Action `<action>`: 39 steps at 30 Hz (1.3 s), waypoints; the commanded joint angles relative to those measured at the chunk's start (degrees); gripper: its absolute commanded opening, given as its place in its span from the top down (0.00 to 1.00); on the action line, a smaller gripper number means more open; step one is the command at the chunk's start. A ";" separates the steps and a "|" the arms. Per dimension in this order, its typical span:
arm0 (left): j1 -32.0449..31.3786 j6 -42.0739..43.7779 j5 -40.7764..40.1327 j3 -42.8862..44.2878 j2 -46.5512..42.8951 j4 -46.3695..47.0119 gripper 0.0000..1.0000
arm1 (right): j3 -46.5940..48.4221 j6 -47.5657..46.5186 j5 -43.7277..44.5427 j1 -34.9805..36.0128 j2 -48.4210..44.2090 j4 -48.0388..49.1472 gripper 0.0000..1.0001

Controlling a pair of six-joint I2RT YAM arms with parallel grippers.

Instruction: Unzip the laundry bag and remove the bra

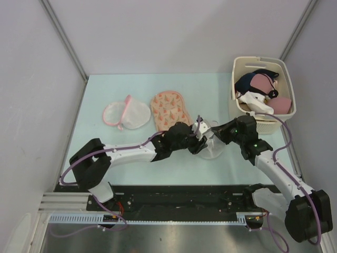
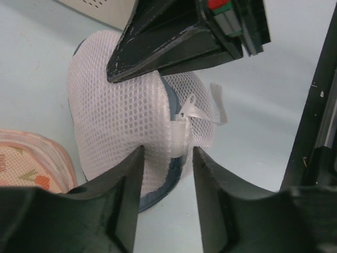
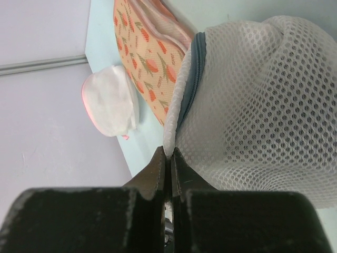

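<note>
Table (image 1: 105, 89): laundry bag (image 2: 121, 121), white pouch (image 1: 129, 115), patterned pouch (image 1: 169, 109), basket (image 1: 235, 105)

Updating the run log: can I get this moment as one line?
step: unzip | right gripper: shut on laundry bag edge | left gripper: open, at zipper pull

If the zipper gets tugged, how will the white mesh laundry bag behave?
Likely floppy: the mesh laundry bag is thin open netting. Probably light, so it may slide or lift unless the right pincer pinching its rim anchors it.

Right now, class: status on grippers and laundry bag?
Right gripper shut on laundry bag edge. Left gripper open at zipper pull. Patterned pouch beside, not blocking.
</note>
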 commanded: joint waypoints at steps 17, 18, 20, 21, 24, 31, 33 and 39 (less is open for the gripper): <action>0.58 -2.62 8.54 3.33 -1.56 -3.08 1.00 | -0.07 -28.17 -24.99 -11.69 -15.77 -6.39 0.40; 0.75 -2.97 8.98 2.88 -2.00 -2.73 1.00 | 0.02 -29.84 -25.34 -11.69 -16.75 -7.97 0.46; 1.10 -4.11 10.65 1.74 -2.97 -1.33 1.00 | 0.02 -33.36 -26.31 -11.52 -19.20 -12.28 0.57; 1.11 -4.03 11.18 1.91 -2.97 -1.75 1.00 | 0.02 -34.33 -26.66 -11.52 -19.83 -13.43 0.58; 1.11 -4.12 11.71 4.19 -2.01 -4.64 1.00 | 0.02 -36.71 -27.36 -10.47 -22.11 -16.59 0.58; 1.11 -5.09 10.57 4.90 -1.56 -4.66 1.00 | 0.02 -35.04 -24.21 -6.43 -23.35 -16.78 0.68; 1.11 -5.35 10.48 4.81 -1.48 -4.48 1.00 | -0.07 -34.95 -22.63 -3.98 -22.65 -15.90 0.70; 1.11 -5.35 9.61 4.99 -1.91 -4.57 1.00 | 0.02 -33.46 -17.45 1.92 -19.22 -13.53 0.69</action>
